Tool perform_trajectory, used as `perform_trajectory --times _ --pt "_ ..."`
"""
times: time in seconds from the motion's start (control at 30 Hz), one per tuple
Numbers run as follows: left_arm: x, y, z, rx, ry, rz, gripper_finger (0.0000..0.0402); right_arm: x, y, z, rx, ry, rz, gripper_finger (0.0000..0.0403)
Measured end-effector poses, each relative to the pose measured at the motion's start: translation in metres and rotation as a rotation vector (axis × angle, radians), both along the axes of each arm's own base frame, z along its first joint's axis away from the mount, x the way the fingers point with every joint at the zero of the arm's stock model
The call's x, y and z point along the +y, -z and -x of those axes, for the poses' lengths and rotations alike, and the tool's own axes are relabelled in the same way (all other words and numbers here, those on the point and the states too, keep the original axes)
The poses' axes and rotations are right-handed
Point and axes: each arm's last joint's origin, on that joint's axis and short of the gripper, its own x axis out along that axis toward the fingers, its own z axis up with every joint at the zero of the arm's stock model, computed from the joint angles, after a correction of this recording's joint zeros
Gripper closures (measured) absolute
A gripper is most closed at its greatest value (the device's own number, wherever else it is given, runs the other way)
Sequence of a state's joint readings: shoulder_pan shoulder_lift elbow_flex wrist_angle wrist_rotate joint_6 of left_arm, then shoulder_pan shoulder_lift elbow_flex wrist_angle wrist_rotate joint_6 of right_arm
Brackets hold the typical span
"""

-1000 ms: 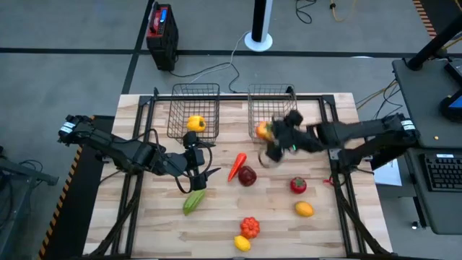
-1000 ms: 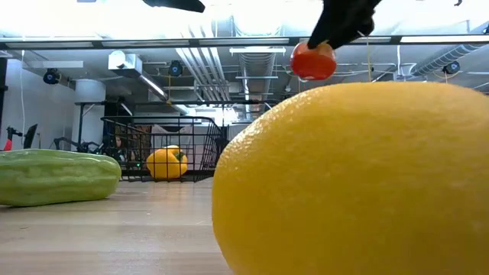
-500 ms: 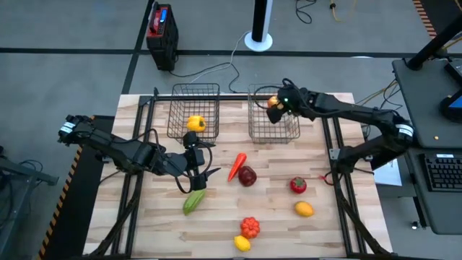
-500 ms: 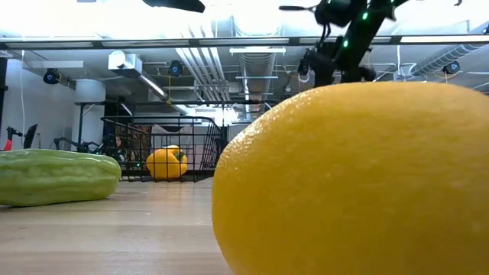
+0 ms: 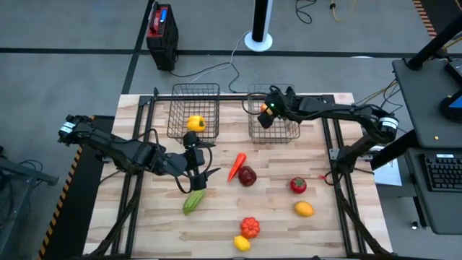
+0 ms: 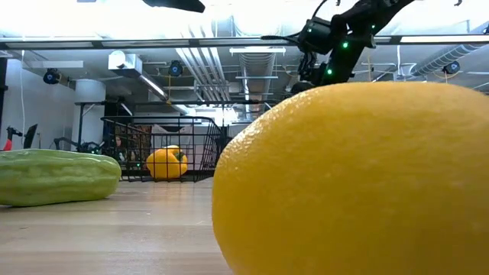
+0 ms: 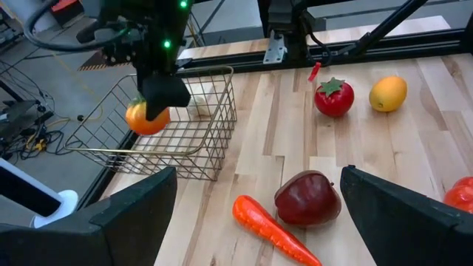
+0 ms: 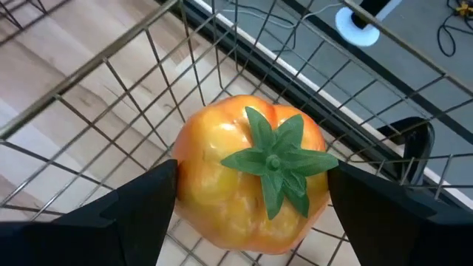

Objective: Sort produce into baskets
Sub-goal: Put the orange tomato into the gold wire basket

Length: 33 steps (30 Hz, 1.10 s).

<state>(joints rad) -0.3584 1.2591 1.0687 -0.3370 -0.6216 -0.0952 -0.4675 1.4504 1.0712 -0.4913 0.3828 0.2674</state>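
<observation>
1. R gripper point(image 5: 264, 113) is over the right wire basket point(image 5: 285, 130), near its left wall. Its jaws stand wide either side of an orange-yellow tomato point(image 8: 251, 174). Contact w/ the pads cannot be told from the wrist view.
2. Tomato pos.: inside the basket's rim line, mesh visible behind and below it. Left wrist view shows it at the basket's side wall, off the floor.
3. Step in hand (est.): release into right basket. Open fully and clear the tomato before retracting. Lift straight up to avoid catching the wire rim.
4. L gripper point(image 5: 196, 178) waits over the desk point(image 5: 325, 217), just far of the green cucumber point(image 5: 193, 201), jaws wide, nothing between them.
5. Left basket point(image 5: 193, 90) holds the yellow pepper point(image 5: 195, 123).
6. Still on desk: carrot point(image 5: 237, 165), dark red apple point(image 5: 247, 175), red tomato point(image 5: 298, 185), lemon point(image 5: 304, 209).
</observation>
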Motion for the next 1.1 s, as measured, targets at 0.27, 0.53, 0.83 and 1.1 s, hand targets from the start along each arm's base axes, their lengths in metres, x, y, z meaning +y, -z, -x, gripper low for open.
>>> perform_trajectory --times 0.27,0.53,0.83,1.1 --pt "0.0 0.0 0.0 0.0 0.0 0.0 0.0041 0.0 0.009 0.001 0.007 0.002 -0.003 0.0078" --pt "0.0 0.0 0.0 0.0 0.0 0.0 0.0041 0.004 0.033 0.008 -0.022 0.008 0.007 0.0078" --pt "0.0 0.0 0.0 0.0 0.0 0.0 0.0041 0.002 0.036 0.005 -0.066 -0.018 0.059 0.0078" --pt "0.0 0.0 0.0 0.001 0.0 -0.002 0.0041 0.002 0.038 0.005 -0.113 0.024 0.042 0.0078"
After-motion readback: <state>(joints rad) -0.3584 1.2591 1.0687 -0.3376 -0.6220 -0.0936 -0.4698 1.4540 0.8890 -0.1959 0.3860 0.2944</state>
